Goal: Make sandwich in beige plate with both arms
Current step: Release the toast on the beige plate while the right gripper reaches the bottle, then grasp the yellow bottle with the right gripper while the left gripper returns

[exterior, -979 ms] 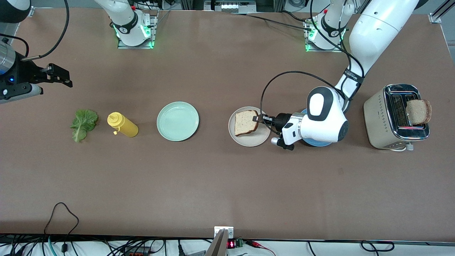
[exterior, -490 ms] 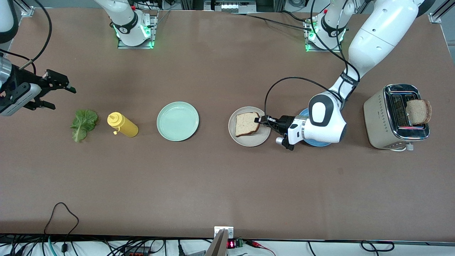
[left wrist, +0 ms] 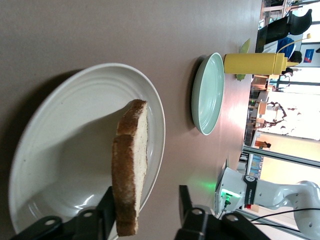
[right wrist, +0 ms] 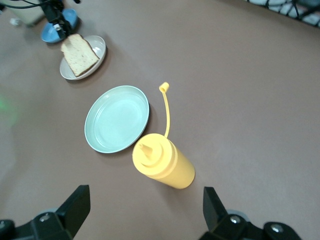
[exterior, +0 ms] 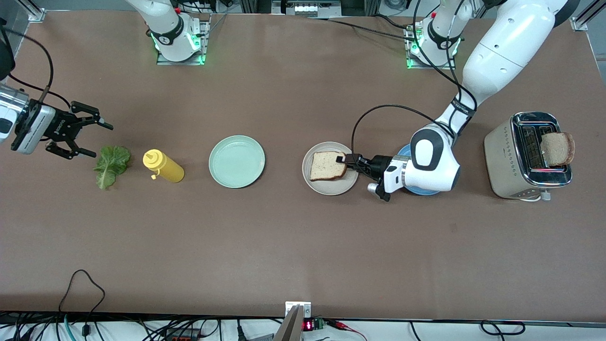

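A slice of light brown bread (exterior: pixel 326 166) lies on the beige plate (exterior: pixel 331 188). My left gripper (exterior: pixel 342 159) is at the slice's edge toward the left arm's end, open. In the left wrist view the bread (left wrist: pixel 131 160) rests against one finger (left wrist: pixel 106 205) and the other finger (left wrist: pixel 184 197) stands apart from it. A second slice (exterior: pixel 557 148) sticks out of the toaster (exterior: pixel 509 158). The green lettuce leaf (exterior: pixel 111 165) lies toward the right arm's end. My right gripper (exterior: pixel 102 140) hangs open beside the leaf, holding nothing.
A yellow squeeze bottle (exterior: pixel 163 166) stands between the lettuce and a pale green plate (exterior: pixel 236 161). A blue plate (exterior: pixel 403 151) lies under the left arm's wrist, between the beige plate and the toaster. In the right wrist view the bottle (right wrist: pixel 162 162) is just ahead of my fingers.
My left gripper has opened and let go of the bread on the beige plate. The right arm has swung down toward the lettuce leaf.
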Controlling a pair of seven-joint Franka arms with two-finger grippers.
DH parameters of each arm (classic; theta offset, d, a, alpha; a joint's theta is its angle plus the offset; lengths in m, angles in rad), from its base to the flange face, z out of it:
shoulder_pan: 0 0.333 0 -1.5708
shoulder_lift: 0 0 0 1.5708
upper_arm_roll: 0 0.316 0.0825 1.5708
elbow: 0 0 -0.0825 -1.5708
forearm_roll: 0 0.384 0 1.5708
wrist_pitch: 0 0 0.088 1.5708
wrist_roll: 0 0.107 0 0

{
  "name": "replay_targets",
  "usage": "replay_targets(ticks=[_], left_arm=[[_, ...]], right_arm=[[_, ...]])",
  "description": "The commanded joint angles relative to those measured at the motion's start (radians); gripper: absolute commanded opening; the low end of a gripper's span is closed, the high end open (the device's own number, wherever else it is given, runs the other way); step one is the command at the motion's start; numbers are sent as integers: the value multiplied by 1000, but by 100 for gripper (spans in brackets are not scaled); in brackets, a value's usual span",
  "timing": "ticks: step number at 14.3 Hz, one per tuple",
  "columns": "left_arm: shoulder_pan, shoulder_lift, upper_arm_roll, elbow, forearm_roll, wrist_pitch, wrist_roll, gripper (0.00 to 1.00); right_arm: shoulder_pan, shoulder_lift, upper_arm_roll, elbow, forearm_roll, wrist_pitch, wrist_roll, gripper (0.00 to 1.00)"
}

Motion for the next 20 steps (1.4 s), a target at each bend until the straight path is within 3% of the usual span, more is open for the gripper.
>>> replay_targets(ticks=[1,5,9,10,13,17,20], left_arm=[[1,-81,5,-16,118,-1,7,100],[7,-198,13,-10,393,-90,-121,100],[7,-325,13,4,728,-228,-345,100],[6,-369,10,23,860,-301,-441,100],[0,-399,1,108,1057,-482,-599,100],[7,-399,12,266,1169,-633,-603,100],[19,-397,10,395,1171,-725,-605,100]], right_arm=[[-26,89,-14,-4,173,-33,-269,100],[-55,251,-21,0,405,-152,-579,100],[-70,377,-21,7,554,-249,-817,100],[-70,449,-21,29,601,-306,-905,100],[-70,547,-21,74,658,-384,-1009,100],[-69,593,-19,77,683,-417,-1066,100],[-65,627,-16,79,717,-430,-1116,100]])
